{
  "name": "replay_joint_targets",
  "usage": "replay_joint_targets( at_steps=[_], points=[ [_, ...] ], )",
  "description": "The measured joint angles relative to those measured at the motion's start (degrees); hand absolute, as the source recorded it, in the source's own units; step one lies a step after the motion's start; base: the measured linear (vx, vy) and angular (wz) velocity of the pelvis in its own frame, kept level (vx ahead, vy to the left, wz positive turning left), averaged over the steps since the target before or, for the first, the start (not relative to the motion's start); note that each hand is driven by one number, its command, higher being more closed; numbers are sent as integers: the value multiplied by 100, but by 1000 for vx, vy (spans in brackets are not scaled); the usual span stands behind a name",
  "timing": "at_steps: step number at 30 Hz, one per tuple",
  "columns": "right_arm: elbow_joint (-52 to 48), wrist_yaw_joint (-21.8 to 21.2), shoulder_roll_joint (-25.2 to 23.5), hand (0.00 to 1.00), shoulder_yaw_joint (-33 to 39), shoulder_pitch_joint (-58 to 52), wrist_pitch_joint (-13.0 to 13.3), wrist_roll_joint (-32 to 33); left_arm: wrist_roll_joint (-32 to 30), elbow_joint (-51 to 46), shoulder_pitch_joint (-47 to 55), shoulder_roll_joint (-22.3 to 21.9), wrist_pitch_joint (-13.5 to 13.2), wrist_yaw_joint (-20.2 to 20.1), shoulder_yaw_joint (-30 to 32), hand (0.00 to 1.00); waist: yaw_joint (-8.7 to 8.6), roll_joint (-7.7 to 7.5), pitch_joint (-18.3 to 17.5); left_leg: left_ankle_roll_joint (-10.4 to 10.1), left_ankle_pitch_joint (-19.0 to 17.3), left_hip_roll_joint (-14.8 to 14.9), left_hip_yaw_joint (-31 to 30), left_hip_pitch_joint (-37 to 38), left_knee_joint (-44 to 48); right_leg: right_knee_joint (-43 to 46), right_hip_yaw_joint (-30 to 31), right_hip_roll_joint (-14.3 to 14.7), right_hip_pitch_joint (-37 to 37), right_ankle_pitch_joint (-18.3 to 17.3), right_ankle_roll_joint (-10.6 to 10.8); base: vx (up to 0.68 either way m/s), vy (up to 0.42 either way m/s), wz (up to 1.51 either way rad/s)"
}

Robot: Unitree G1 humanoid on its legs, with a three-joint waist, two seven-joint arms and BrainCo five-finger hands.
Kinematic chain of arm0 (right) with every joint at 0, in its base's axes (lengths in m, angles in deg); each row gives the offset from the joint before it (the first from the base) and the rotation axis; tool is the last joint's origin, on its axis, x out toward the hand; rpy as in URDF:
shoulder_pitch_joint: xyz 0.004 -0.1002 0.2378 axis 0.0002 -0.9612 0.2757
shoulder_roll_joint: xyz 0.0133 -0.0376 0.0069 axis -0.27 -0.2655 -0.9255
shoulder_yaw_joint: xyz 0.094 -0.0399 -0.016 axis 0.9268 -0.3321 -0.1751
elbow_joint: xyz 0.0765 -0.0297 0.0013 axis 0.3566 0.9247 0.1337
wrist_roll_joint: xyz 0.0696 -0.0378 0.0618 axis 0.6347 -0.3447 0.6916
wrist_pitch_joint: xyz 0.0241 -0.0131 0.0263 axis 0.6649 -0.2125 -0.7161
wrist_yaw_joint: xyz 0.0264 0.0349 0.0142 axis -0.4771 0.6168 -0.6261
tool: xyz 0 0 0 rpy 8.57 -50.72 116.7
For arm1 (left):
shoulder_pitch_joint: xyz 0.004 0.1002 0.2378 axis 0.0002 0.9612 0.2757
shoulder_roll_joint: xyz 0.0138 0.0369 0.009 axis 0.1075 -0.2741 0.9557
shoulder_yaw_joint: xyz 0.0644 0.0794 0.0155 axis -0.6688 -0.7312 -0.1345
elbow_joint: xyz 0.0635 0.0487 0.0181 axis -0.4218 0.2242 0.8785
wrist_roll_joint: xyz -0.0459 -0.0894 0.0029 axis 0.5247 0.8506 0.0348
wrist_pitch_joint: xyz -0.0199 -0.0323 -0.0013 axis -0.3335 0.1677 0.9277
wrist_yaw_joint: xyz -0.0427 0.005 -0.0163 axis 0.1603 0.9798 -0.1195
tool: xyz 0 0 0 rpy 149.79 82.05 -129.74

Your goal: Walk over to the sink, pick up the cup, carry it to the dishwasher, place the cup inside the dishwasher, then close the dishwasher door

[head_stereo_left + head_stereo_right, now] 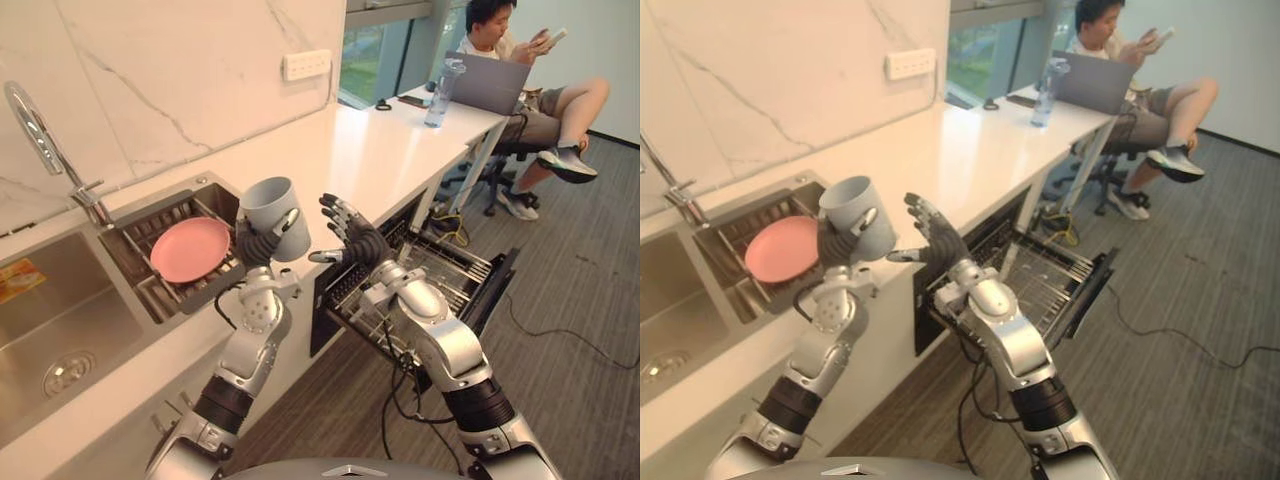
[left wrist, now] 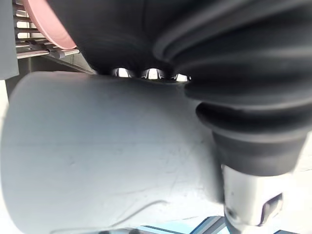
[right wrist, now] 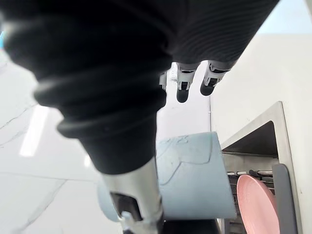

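The left hand (image 1: 262,243) grips the grey cup (image 1: 270,205), held upright above the tabletop (image 1: 330,160) edge for carrying. Just beside it the right hand (image 1: 352,238) is spread (empty), and the open dishwasher (image 1: 455,268) lies beyond.

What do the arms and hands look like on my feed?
Left arm and right arm: silver-grey rounded shells, a black ribbed band on each. Left hand and right hand: dark ribbed covers, silver fingers with dark tips.

rack (image 1: 452,272): open above | right hand (image 1: 357,243): between cup (image 1: 268,205) and rack, seemingly apart
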Motion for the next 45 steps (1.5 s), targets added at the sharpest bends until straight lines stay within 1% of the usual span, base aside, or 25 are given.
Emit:
replay_joint_targets(
  at_steps=[4,5,7,8,11,13,18,19,24,26,29,30,32,33,38,42,45],
  points=[
    [365,237,-93,0,-119,296,-111,-7,-2,0,-30,-5,26,-2,-134,100,38,12,-8,0,21,0,-47,0,0,-2,-66,-4,31,1,-1,-10,-4,6],
    [413,246,-139,0,-190,357,-163,-67,-2,0,-43,-35,53,-2,-144,100,71,13,-8,-3,29,1,-70,-2,-1,-5,-90,-4,41,1,-2,-11,-7,8],
    [413,247,-176,0,-226,357,-171,-162,-2,0,-45,-62,58,-1,-156,100,98,16,-10,-3,31,2,-93,-2,-1,-7,-107,-4,56,1,-1,-5,-5,7],
    [415,244,-221,0,-233,365,-232,-219,-2,0,-62,-75,64,-1,-200,100,145,18,-11,-3,33,1,-113,-2,-1,-9,-125,-5,70,0,-1,-4,-3,7],
    [574,245,-274,0,-274,517,-300,-224,-2,0,-85,-77,65,0,-245,100,168,18,-11,-1,38,-2,-137,-2,-1,-10,-151,-10,84,1,-2,-10,0,5],
    [666,254,-289,0,-386,681,-395,-313,-3,0,-93,-98,74,13,-280,100,166,18,-11,-7,42,-1,-166,-9,-2,-11,-186,-10,99,1,-3,-11,-3,7],
    [851,335,-377,0,-449,844,-435,-444,-4,1,-93,-96,95,15,-311,100,221,18,-11,-17,45,3,-191,-12,-2,-19,-226,-10,119,2,-4,-2,-3,3],
    [858,362,-398,0,-450,846,-483,-447,-5,2,-93,-97,108,19,-356,100,237,18,-11,-16,46,2,-194,-16,-2,-22,-230,-11,120,3,-5,0,0,0],
    [918,382,-395,0,-494,945,-542,-450,-5,4,-93,-96,114,46,-372,100,233,18,-11,-7,56,1,-216,-18,-1,-45,-253,-10,140,6,-10,2,0,1],
    [1056,439,-393,0,-604,1098,-544,-454,-6,5,-94,-97,124,123,-381,100,231,18,-11,-5,67,4,-225,-18,-1,-53,-259,-6,148,7,-11,0,0,0],
    [1055,454,-411,0,-625,1105,-554,-536,-8,5,-94,-96,127,154,-383,100,265,18,-11,-5,68,3,-242,-18,-1,-63,-274,-6,163,7,-11,5,-2,2],
    [1055,457,-415,100,-630,1107,-563,-567,-8,5,-94,-96,129,163,-385,100,273,18,-11,-5,68,2,-243,-18,0,-63,-274,-7,163,7,-11,0,0,0],
    [1055,461,-415,100,-687,1137,-613,-588,-21,21,-93,-92,139,237,-385,100,279,18,-11,-5,68,2,-243,-18,0,-62,-274,-7,163,7,-11,0,0,0],
    [1054,470,-418,100,-703,1139,-619,-629,-116,31,-93,-92,147,275,-388,100,279,18,-11,-5,69,2,-244,-18,0,-62,-275,-7,164,7,-11,0,0,0],
    [1053,506,-430,100,-732,1139,-638,-670,-212,31,-93,-93,161,389,-397,100,287,18,-11,-8,70,1,-254,-18,-1,-59,-282,-7,167,7,-11,0,0,0],
    [1051,653,-437,100,-842,1139,-629,-544,-225,31,-92,-89,160,404,-395,100,293,18,-11,-34,54,1,-267,-18,-1,-57,-294,-8,171,7,-11,0,0,0],
    [1051,864,-437,100,-896,1139,-565,-428,-278,31,-92,-75,152,419,-393,100,295,18,-11,-37,52,1,-276,-19,-1,-57,-302,-8,173,6,-10,0,0,0]
  ],
)
